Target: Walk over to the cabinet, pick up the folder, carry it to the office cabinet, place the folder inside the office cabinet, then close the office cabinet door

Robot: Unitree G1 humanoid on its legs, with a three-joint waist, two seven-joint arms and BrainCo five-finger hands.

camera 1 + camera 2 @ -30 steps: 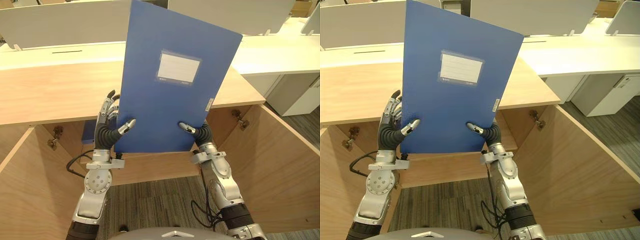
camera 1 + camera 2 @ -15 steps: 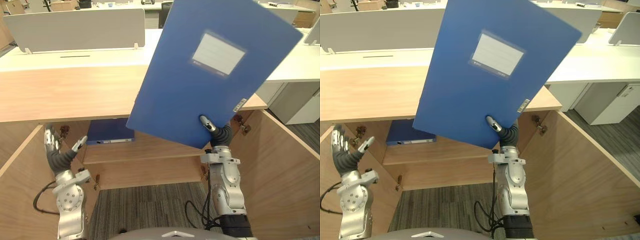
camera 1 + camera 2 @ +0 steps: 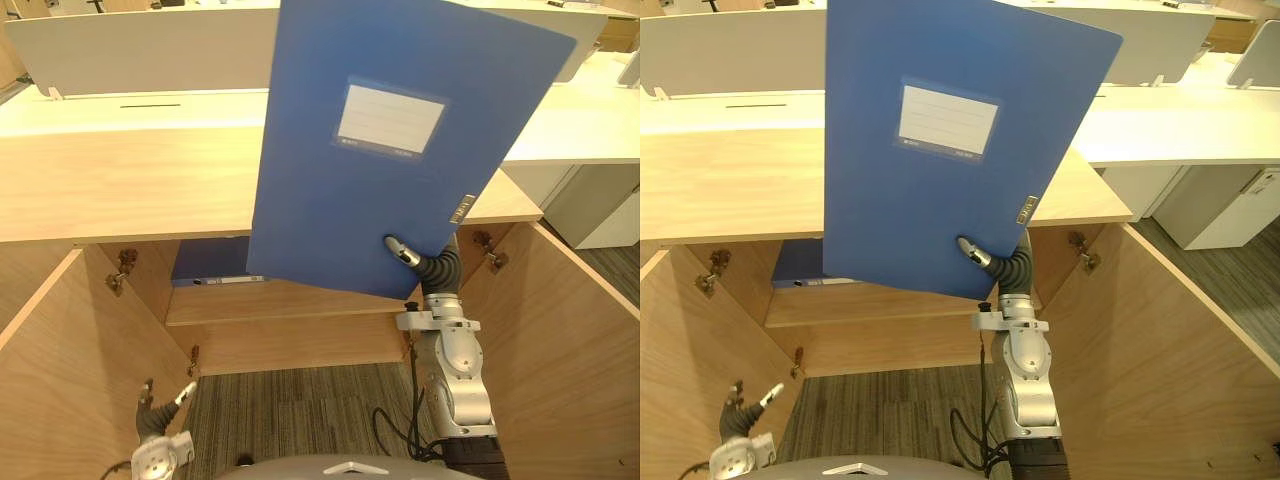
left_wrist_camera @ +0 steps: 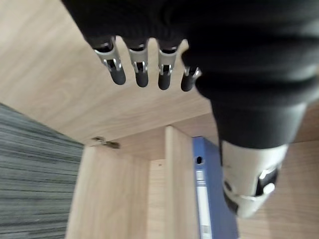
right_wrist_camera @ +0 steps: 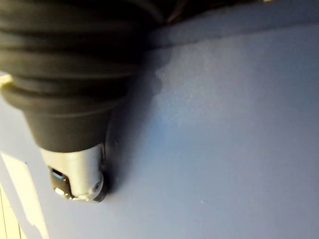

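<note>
The open wooden cabinet [image 3: 120,190] spreads across the eye views. Before it the blue folder [image 3: 340,220] stands raised and tilted, pinched near its lower edge by the right hand [image 3: 428,268], whose wrist view shows the thumb [image 5: 75,172] pressed on the cover. A second folder [image 3: 215,266] lies on the shelf [image 3: 300,300], its spine plain in the left wrist view. The left hand [image 3: 160,425] hangs low by the left door [image 3: 60,380], fingers [image 4: 141,72] straight, holding nothing.
</note>
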